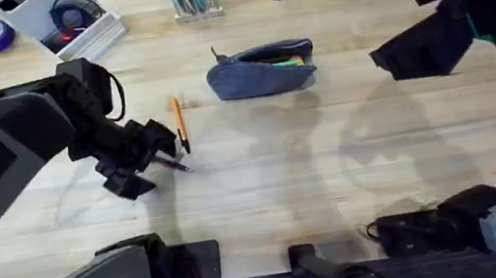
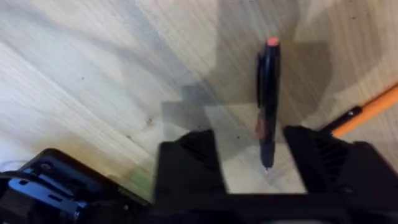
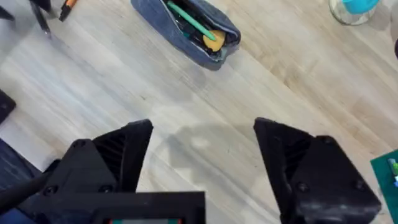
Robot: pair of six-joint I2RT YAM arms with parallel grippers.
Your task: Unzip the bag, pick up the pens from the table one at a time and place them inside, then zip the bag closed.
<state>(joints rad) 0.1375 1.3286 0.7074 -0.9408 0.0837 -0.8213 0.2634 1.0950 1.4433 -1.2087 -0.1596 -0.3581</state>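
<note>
We have the left claw [image 2: 252,165] spread wide around the black pen [image 2: 268,106], which lies flat on the counter [image 1: 263,176] beside the orange pen [image 1: 179,122]. We should close squarely across its slim, smooth barrel, keeping clear of the orange one, and lift level so it won't roll out. The bag [image 1: 262,70], soft blue-grey fabric, sits unzipped with things inside. The right claw [image 3: 202,165] hangs wide and empty.

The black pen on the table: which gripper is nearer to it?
Left. The left gripper is open with the black pen between its fingers. The right gripper is open over bare table, away beyond the bag.
</note>
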